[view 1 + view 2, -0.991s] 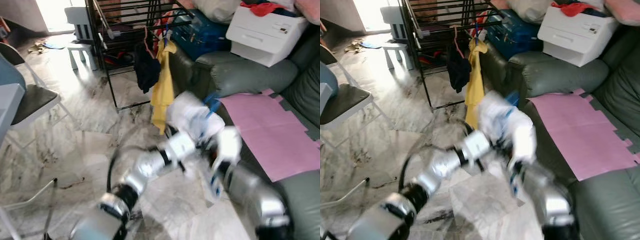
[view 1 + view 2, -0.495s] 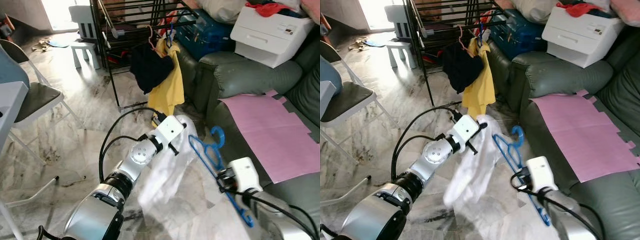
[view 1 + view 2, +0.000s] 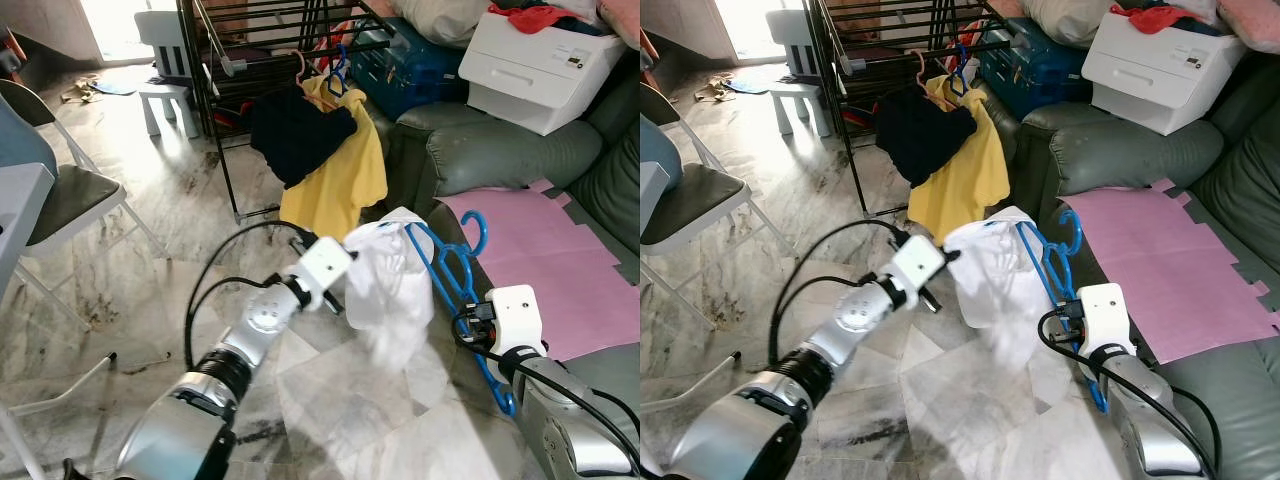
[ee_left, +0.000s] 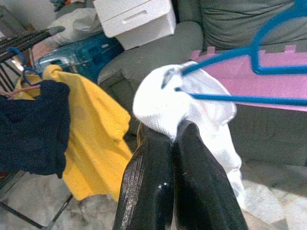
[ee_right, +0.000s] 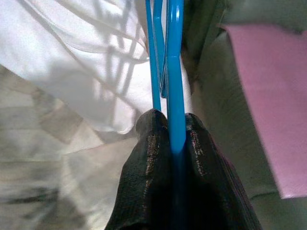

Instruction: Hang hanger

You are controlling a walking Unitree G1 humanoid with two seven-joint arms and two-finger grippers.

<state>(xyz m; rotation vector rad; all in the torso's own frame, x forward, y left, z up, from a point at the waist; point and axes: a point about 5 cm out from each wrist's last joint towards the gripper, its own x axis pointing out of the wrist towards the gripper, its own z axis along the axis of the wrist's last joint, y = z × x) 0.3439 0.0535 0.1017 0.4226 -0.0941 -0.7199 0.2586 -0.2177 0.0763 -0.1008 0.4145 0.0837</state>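
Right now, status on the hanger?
Right gripper shut on blue hanger. Left gripper shut on white garment, partly on hanger. Drying rack ahead, not reached.

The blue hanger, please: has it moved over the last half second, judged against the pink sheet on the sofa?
Yes. The blue hanger, held by the right gripper, has swung up and toward the pink sheet; its hook now overlaps the sheet's near edge.

Drying rack (image 3: 270, 60) behind garment (image 3: 390, 285); sofa (image 3: 500, 150) to the right.

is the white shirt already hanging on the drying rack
No, the white shirt is held between the left claw and the blue hanger, short of the rack.
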